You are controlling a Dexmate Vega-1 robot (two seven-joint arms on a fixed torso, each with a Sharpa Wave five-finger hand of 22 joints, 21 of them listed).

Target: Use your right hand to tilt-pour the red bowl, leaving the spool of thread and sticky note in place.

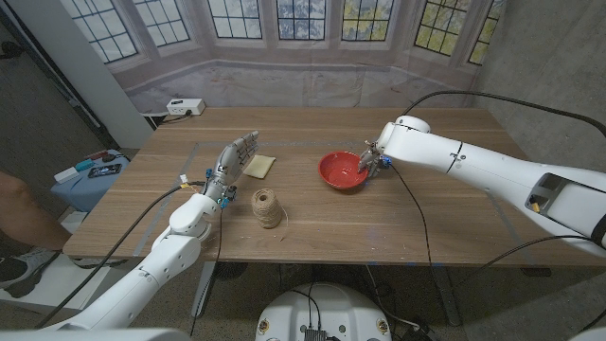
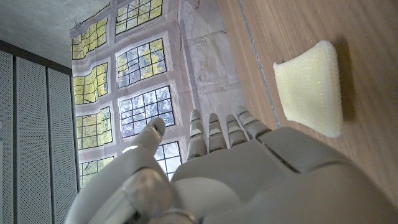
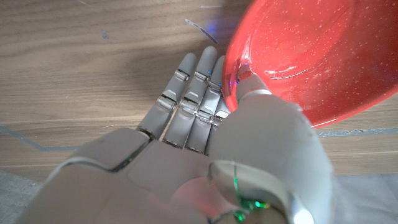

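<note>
The round red plastic bowl [image 1: 342, 170] sits on the wooden table [image 1: 445, 218]; left of it lies the pale yellow square sticky note [image 1: 259, 166], with the tan twine spool [image 1: 267, 206] nearer the robot.

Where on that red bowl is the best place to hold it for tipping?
Probably the thin rim of the red bowl, on the side facing the right hand: a thumb can hook over the edge there, as the right wrist view shows, fingers beneath.

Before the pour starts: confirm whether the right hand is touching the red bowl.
Touching. The right wrist view shows the right hand with its thumb on the red bowl rim.
</note>
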